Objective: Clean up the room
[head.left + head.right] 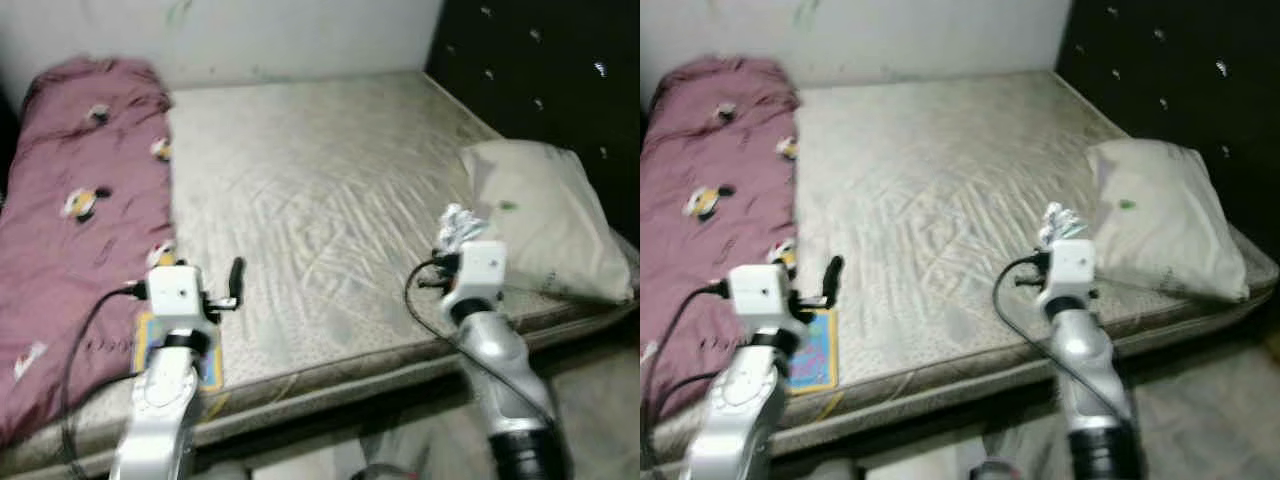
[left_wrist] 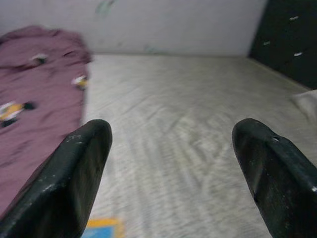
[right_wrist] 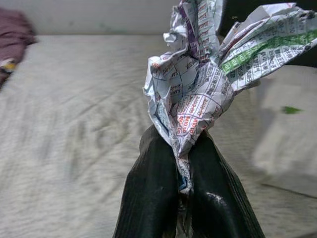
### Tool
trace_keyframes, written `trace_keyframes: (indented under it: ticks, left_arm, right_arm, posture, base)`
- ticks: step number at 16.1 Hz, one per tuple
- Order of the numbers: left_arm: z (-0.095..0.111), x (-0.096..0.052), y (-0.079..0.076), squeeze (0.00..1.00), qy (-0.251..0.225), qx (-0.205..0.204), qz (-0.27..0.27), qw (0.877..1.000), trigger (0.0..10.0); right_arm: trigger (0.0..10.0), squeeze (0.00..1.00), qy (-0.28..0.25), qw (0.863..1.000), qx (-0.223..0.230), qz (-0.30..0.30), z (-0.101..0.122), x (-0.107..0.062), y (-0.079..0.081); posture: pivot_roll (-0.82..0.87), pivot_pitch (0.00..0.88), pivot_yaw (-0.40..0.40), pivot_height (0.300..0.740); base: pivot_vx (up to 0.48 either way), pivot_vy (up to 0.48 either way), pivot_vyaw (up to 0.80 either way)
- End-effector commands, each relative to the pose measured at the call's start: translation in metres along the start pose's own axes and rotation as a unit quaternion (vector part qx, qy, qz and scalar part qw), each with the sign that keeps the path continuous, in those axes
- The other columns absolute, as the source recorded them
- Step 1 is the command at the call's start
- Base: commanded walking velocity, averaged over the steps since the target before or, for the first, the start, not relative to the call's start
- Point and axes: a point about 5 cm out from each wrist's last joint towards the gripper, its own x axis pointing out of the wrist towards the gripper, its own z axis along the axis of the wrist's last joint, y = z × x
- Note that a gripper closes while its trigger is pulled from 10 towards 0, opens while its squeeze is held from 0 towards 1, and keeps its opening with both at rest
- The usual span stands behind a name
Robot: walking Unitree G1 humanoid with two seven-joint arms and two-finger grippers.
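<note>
My right gripper [image 3: 182, 153] is shut on a crumpled printed paper [image 3: 208, 74], held up above the near right part of the bed; the same paper [image 1: 458, 228] shows as a silvery wad above the right wrist, beside the pillow [image 1: 545, 215]. My left gripper [image 1: 236, 280] is open over the near left part of the mattress [image 1: 320, 200], its two black fingers [image 2: 74, 173] wide apart with nothing between them. A small blue and yellow card or booklet [image 1: 812, 350] lies on the mattress just under the left wrist.
A maroon blanket [image 1: 75, 210] with small printed figures covers the bed's left side. A dark tufted headboard [image 1: 540, 70] stands at the right, a pale wall behind. The bed's near edge [image 1: 330, 385] runs just before me.
</note>
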Motion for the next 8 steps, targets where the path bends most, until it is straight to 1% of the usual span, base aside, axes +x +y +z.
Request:
trace_keyframes:
  ticks: [1, 3, 5, 8]
  left_arm:
    - [0.0018, 0.0008, 0.0009, 0.00, -0.002, 0.002, -0.001, 1.000, 10.0]
    - [0.0018, 0.0004, 0.0011, 0.00, -0.002, 0.003, 0.000, 1.000, 10.0]
    - [0.0018, 0.0004, 0.0011, 0.00, -0.002, 0.004, -0.001, 1.000, 10.0]
    - [0.0017, 0.0006, 0.0010, 0.00, -0.001, 0.004, -0.001, 1.000, 10.0]
  right_arm:
    - [10.0, 0.00, -0.013, 1.000, -0.003, 0.008, 0.0065, 0.0015, 0.0024]
    - [10.0, 0.00, -0.017, 1.000, -0.009, 0.013, 0.0073, 0.0015, 0.0033]
    - [10.0, 0.00, -0.024, 0.999, -0.021, 0.023, 0.0086, 0.0011, 0.0068]
    - [10.0, 0.00, -0.023, 0.999, -0.016, 0.021, 0.0082, 0.0015, 0.0063]
  posture:
    - [-0.02, 0.041, -0.049, 0.740]
    - [-0.02, 0.042, -0.049, 0.740]
    - [-0.02, 0.042, -0.049, 0.740]
    - [-0.02, 0.042, -0.049, 0.740]
  base:
    - [0.000, 0.469, 0.00]
    - [0.000, 0.467, 0.00]
    - [0.000, 0.465, 0.70]
    - [0.000, 0.465, 0.80]
